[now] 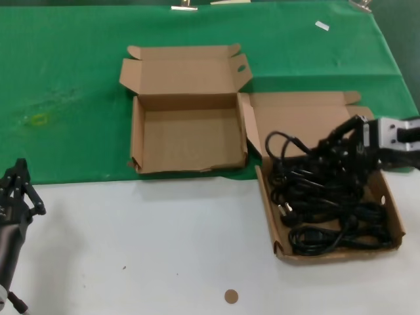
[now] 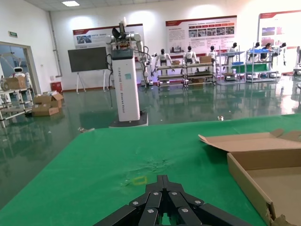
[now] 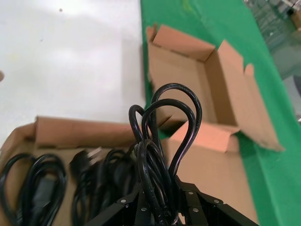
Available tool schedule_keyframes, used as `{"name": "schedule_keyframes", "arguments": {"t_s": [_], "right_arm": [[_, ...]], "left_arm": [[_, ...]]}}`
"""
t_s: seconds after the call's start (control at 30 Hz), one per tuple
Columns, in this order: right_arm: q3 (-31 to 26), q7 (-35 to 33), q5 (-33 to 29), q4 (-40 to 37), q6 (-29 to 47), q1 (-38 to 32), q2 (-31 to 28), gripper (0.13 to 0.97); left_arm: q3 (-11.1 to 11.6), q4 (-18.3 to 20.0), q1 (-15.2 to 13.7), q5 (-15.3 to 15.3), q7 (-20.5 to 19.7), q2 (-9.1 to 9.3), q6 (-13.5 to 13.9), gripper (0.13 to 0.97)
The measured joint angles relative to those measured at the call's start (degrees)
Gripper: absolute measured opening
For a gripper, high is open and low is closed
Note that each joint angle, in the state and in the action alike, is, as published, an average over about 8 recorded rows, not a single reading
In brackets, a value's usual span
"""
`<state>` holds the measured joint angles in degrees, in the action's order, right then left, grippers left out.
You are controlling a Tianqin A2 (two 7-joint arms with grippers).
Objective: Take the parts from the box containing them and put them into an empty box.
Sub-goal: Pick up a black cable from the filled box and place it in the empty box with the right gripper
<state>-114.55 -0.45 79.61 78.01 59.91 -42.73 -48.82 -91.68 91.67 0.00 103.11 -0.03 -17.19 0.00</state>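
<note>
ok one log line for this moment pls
right gripper: shut on power cord, over full box | left gripper: idle, near-left | empty box: holds nothing

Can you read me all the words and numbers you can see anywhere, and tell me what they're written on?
Brown cardboard boxes, black coiled power cords, green cloth, white table: no text.
Tall white pillar in the hall: upright lettering down its front, too small to read.
Wall posters: headings and text, too blurred to read.
Small green sign on the wall: unreadable.
</note>
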Motion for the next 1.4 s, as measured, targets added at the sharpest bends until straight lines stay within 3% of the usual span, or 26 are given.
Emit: {"name": "schedule_keyframes", "arguments": {"t_s": [0.6,1.4], "right_arm": [[-5.0,2.6,-7.4,-4.6,-1.0,-11.9,12.9,0.216],[-10.5,-0.8,-12.0,-26.6,-8.3,-21.6,32.3,0.215]], "left_arm": [[0.0,0.0,0.0,0.0,0.0,0.00,0.0,0.144],[0.0,0.0,0.0,0.0,0.0,0.00,0.0,0.144]]}}
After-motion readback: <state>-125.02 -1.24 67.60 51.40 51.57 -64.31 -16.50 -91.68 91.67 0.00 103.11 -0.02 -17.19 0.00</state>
